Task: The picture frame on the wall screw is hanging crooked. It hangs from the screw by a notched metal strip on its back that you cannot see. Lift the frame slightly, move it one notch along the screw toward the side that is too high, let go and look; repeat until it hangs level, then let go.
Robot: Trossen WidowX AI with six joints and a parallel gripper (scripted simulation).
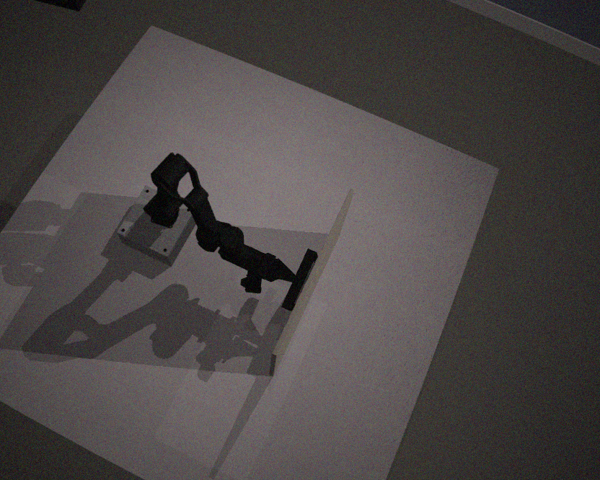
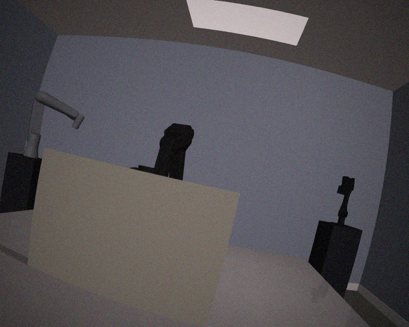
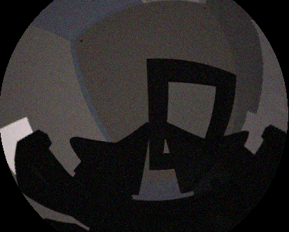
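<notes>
Frame in my grip, at the panel.
My hand clenched one side bar of the dark frame, before the wall panel.

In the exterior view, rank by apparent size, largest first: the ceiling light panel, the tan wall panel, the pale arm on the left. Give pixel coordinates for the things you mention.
1. Tan wall panel [image 1: 320, 265] [image 2: 132, 231]
2. Ceiling light panel [image 2: 250, 20]
3. Pale arm [image 2: 56, 104]

blk arm – chunky joints, pointed gripper
</notes>
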